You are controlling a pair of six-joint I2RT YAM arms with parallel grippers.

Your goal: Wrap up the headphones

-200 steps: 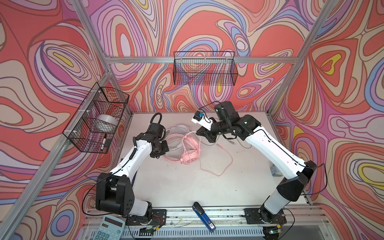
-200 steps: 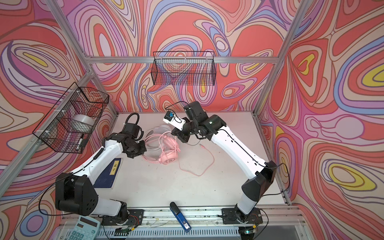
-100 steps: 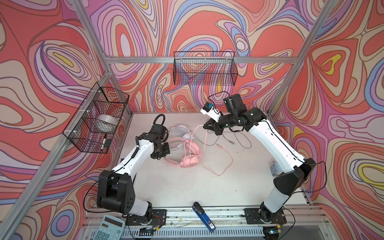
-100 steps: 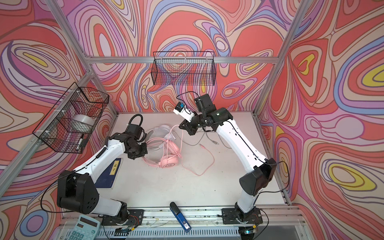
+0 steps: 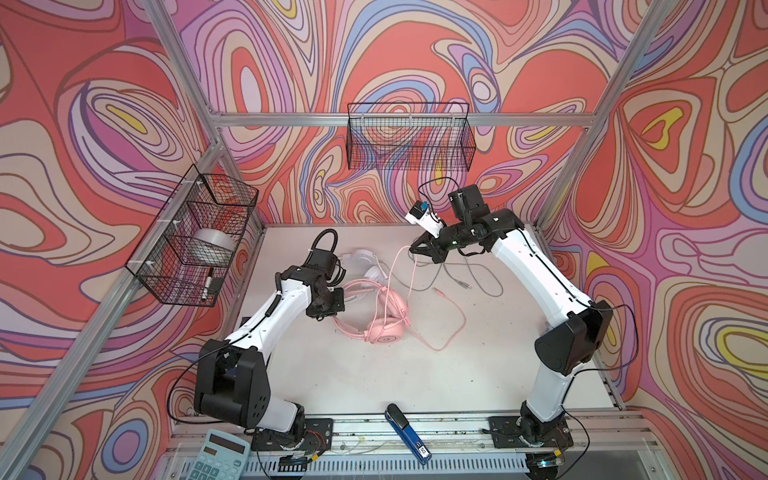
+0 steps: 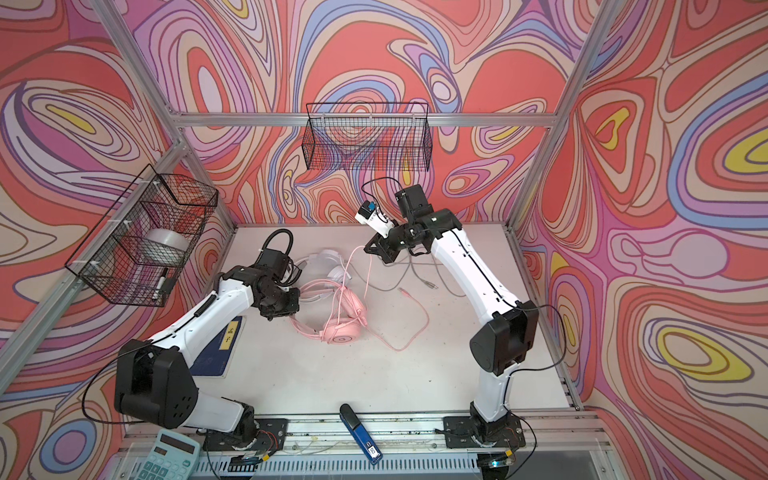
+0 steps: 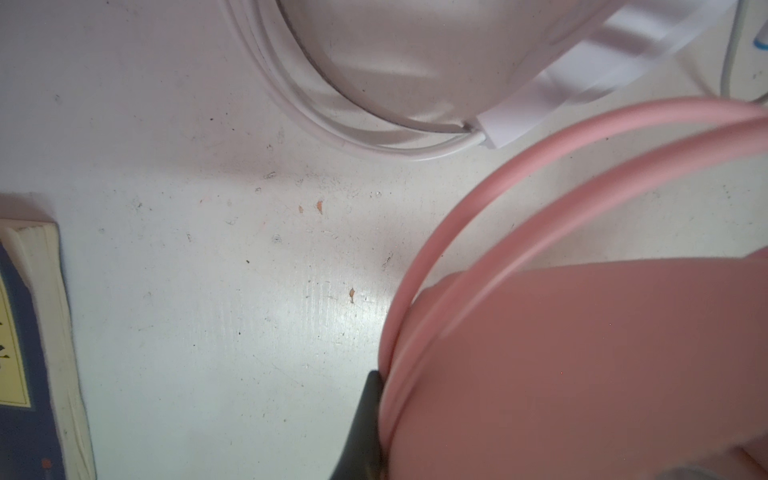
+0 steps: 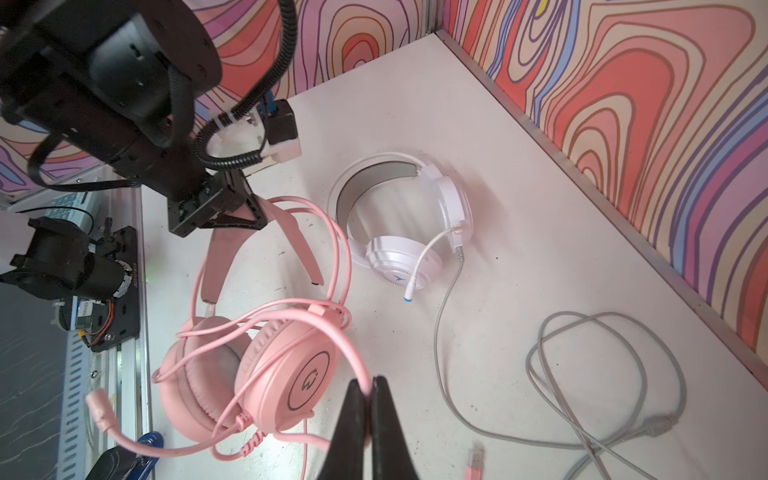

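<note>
We find the pink headset held up mid-table, with the left fingers clenched on its headband. Beyond it, the right fingers pinch the pink cable, held clear of the table. Farthest back lies the white headset, its grey cable loose alongside.
</note>
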